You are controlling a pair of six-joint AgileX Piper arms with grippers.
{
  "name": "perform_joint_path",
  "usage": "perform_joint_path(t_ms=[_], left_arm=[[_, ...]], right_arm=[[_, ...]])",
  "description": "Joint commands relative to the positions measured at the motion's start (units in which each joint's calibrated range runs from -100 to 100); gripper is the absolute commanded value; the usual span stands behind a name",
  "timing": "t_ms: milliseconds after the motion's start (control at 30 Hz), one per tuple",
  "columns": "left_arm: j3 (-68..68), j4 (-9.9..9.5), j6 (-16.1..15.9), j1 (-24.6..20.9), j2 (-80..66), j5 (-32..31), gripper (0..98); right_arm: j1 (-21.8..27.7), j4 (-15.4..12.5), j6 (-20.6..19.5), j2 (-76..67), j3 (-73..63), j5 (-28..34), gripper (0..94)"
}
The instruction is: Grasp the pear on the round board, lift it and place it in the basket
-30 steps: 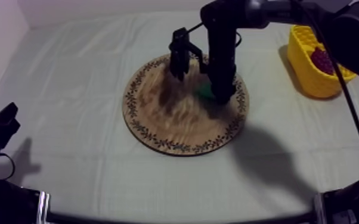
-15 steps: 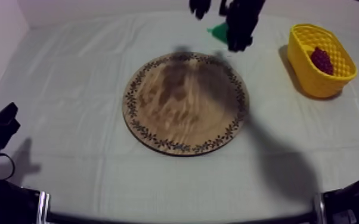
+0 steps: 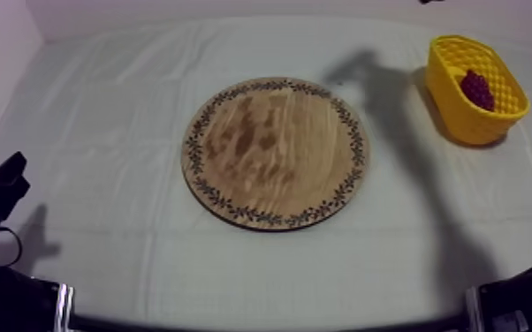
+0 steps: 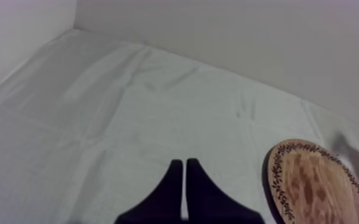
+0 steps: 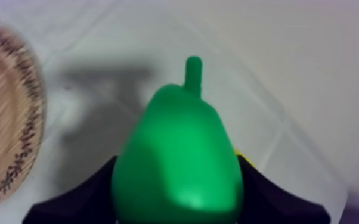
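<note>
Grey-white cloth beneath, pear pinched in right gripper, clear of wooden board, left gripper pressed together.

The round wooden board with a patterned rim lies flat in the middle of the table, on the grey-white cloth. The yellow plastic basket stands on the cloth to the board's right and farther back, apart from it. A dark red toy bunch of grapes lies inside the basket. My left gripper sits low at the table's near left, well apart from the board, its fingers lying together over the cloth. The green toy pear sits clamped between the fingers of my right gripper, above the cloth, with the board's edge off to one side.
</note>
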Motion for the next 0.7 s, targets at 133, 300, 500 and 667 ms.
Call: perform_joint_path(t_ms=[133,300,500,667], left_arm=[[0.0,-0.02,0.0,0.0,0.0,0.0,0.1],[0.0,-0.02,0.0,0.0,0.0,0.0,0.1],[0.0,-0.02,0.0,0.0,0.0,0.0,0.1],[0.0,-0.02,0.0,0.0,0.0,0.0,0.1]], right_arm=[[6.9,0.6,-6.2,-2.2,5.0,-1.3,42.6],[10.6,1.4,-8.6,-2.6,11.8,-4.5,43.3],[13.4,-0.2,-8.0,-1.4,21.1,-8.9,46.6],[13.1,-1.3,-8.1,0.4,27.2,-12.6,50.4]])
